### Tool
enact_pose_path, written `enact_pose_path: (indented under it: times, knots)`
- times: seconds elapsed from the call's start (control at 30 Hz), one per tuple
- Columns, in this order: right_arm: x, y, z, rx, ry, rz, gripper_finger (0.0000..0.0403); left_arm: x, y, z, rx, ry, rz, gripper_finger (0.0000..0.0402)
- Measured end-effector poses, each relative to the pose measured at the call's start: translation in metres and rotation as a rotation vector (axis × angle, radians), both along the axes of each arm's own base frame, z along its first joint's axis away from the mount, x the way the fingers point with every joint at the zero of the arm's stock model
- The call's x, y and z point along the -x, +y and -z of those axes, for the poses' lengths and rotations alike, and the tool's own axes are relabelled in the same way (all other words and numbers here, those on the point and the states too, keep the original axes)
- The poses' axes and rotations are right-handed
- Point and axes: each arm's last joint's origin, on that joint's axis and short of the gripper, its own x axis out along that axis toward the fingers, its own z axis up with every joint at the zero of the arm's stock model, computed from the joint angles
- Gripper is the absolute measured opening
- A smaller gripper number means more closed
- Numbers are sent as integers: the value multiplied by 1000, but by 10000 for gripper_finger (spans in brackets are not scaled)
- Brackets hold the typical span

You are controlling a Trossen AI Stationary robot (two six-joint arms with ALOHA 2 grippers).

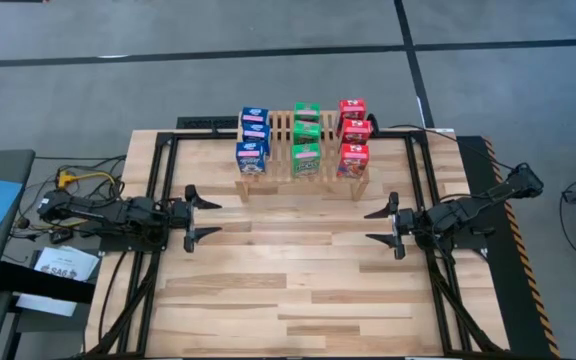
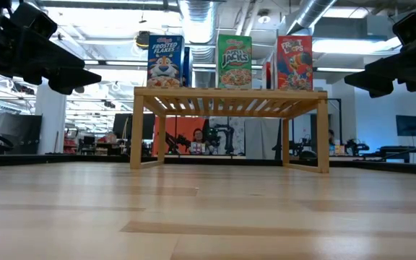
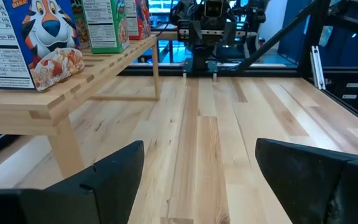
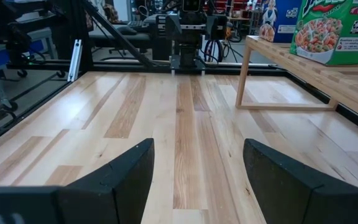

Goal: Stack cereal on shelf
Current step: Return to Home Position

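"Frosted Flakes" blue box (image 2: 165, 61), "Jacks" green box (image 2: 235, 62)

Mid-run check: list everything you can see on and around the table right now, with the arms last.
blue cereal boxes: three, blue, one behind another on the shelf's left end in the high view.
green cereal boxes: three, green, in a row along the shelf's middle.
red cereal boxes: three, red, in a row on the shelf's right end.
shelf: one, light wood slats, standing near the table edge at the top of the high view.
table: one, pale wood planks in a black frame, under everything.
left gripper: one, dark, open, over the table's left side, clear of the shelf, holding nothing.
right gripper: one, dark, open, over the table's right side, clear of the shelf, holding nothing.
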Motion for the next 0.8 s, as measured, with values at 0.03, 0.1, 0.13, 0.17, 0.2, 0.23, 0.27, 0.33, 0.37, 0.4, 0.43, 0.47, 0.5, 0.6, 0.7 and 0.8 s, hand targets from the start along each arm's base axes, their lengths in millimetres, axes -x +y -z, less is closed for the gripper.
enact_pose_path:
  times: [0.03,0.1,0.13,0.17,0.2,0.23,0.27,0.33,0.37,0.4,0.43,0.47,0.5,0.6,0.7,0.8]
  knots:
    - [0,0,0,0,0,0,271,0,0,0,0,0,0,298]
    - [0,0,0,0,0,0,271,0,0,0,0,0,0,298]
    - [0,0,0,0,0,0,271,0,0,0,0,1,0,298]
    - [0,0,0,0,0,0,271,0,0,0,0,1,0,298]
    - [0,0,0,0,0,0,271,0,0,0,0,1,0,298]
    - [0,0,0,0,0,0,271,0,0,0,0,1,0,298]
    - [0,0,0,0,0,0,271,0,0,0,0,1,0,298]
    - [0,0,0,-1,-3,0,271,0,0,0,0,1,0,298]
    - [0,0,-1,-3,-7,2,271,0,0,0,0,1,0,298]
    - [1,-1,-1,-6,-14,5,271,0,0,0,0,1,0,298]
    - [1,-1,-2,-8,-21,9,271,0,0,0,0,1,0,298]
    - [1,-2,-2,-11,-27,13,271,0,0,0,0,1,0,298]
    - [1,-3,-3,-14,-34,19,271,0,0,0,0,1,0,298]
    - [2,-5,-5,-23,-59,41,271,0,0,0,0,2,0,298]
    - [3,-9,-7,-31,-81,68,271,0,0,0,0,2,0,298]
    - [3,-12,-9,-36,-99,95,271,0,0,0,0,2,0,298]
